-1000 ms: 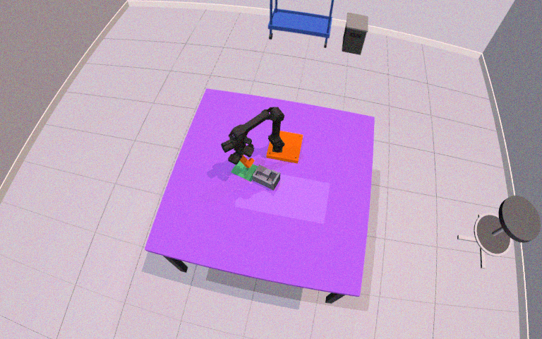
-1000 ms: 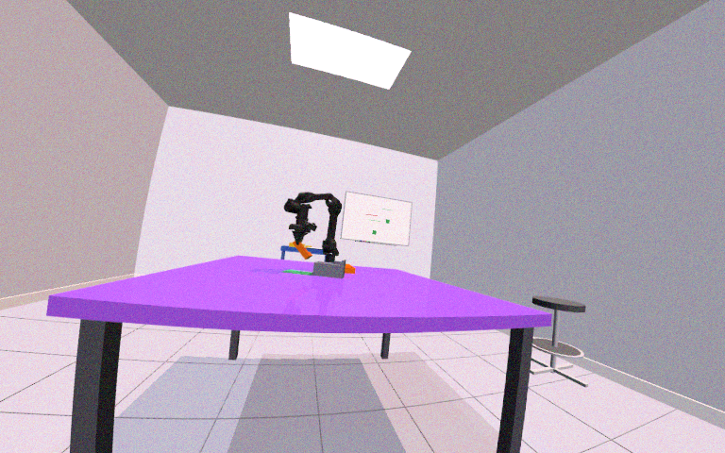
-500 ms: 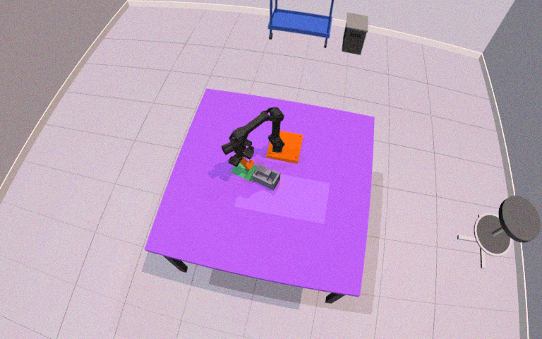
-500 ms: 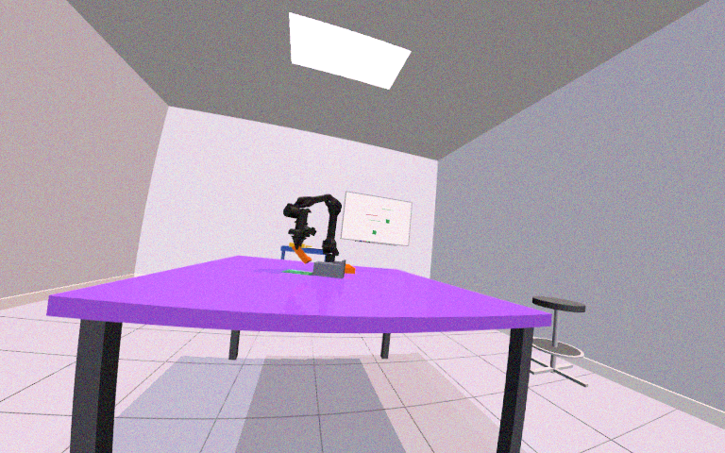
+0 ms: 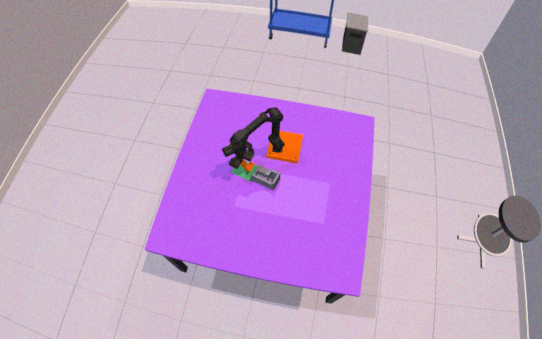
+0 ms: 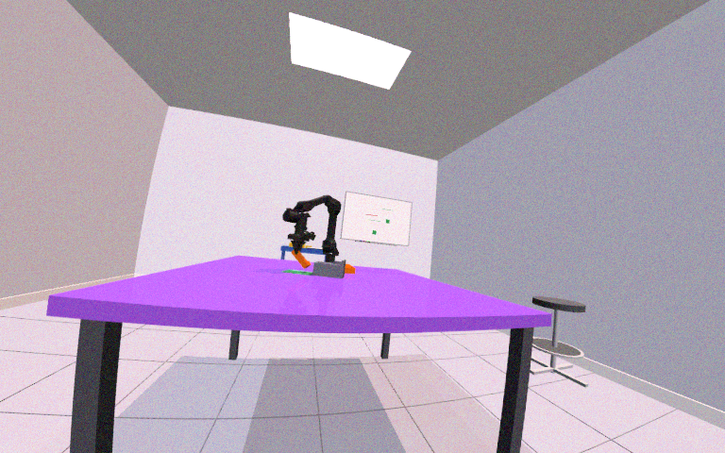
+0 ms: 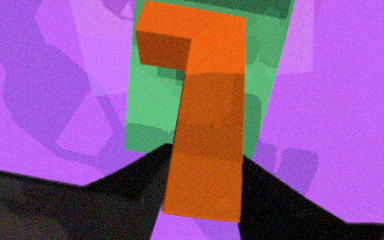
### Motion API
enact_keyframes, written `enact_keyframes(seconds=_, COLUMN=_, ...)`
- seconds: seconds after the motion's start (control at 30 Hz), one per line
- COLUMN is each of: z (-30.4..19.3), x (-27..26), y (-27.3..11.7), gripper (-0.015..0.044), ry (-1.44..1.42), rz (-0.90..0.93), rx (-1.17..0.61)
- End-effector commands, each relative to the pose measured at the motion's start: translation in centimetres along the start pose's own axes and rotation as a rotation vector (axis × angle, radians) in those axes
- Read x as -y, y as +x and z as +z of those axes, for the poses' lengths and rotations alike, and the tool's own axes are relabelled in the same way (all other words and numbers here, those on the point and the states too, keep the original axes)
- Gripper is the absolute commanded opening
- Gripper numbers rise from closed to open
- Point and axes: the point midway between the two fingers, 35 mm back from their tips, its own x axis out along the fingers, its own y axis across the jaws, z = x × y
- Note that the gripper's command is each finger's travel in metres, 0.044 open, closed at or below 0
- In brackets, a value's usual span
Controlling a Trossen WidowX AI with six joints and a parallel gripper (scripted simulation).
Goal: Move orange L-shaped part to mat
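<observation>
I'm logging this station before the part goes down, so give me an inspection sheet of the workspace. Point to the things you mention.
Surface: purple table top (image 5: 191, 223) (image 6: 299, 298).
Part: orange L-shaped part (image 5: 247, 164) (image 6: 300, 260) (image 7: 212, 115), tilted, above the mat.
Mat: green mat (image 5: 241, 172) (image 6: 295, 272) (image 7: 150, 105), beside the tray.
Tray: grey tray (image 5: 265, 183) (image 6: 327, 269), pocket vacant.
Clutter: nothing seen.
Tool: tool (image 5: 241, 161) (image 6: 296, 250) (image 7: 202, 157) shut on the part's straight end.
Cables: nothing seen.
Surroundings: blue cart (image 5: 299, 28) (image 6: 304, 249), bin (image 5: 353, 39), stool (image 5: 519, 218) (image 6: 558, 304), whiteboard (image 6: 396, 219).
</observation>
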Motion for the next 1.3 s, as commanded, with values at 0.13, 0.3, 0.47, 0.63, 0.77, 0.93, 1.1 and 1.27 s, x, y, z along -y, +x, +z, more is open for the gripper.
enact_keyframes(seconds=0.13, z=0.1, x=-0.1, y=1.3, gripper=0.0000, ry=-0.004, rz=0.003, rx=0.003)
enact_keyframes(seconds=0.3, z=0.1, x=-0.1, y=1.9, gripper=0.0000, ry=-0.004, rz=0.003, rx=0.003)
enact_keyframes(seconds=0.47, z=0.1, x=-0.1, y=2.0, gripper=0.0000, ry=-0.004, rz=0.003, rx=0.003)
enact_keyframes(seconds=0.63, z=0.1, x=-0.1, y=2.0, gripper=0.0000, ry=-0.004, rz=0.003, rx=0.003)
enact_keyframes(seconds=0.77, z=0.1, x=-0.1, y=1.9, gripper=0.0079, ry=0.000, rz=0.004, rx=0.002)
enact_keyframes(seconds=0.93, z=0.1, x=-0.1, y=1.9, gripper=0.0210, ry=0.000, rz=0.004, rx=0.002)
enact_keyframes(seconds=1.1, z=-0.1, x=0.1, y=0.0, gripper=0.0341, ry=-0.001, rz=0.004, rx=0.003)
enact_keyframes(seconds=1.27, z=0.0, x=0.1, y=-5.7, gripper=0.0400, ry=-0.003, rz=0.003, rx=0.003)
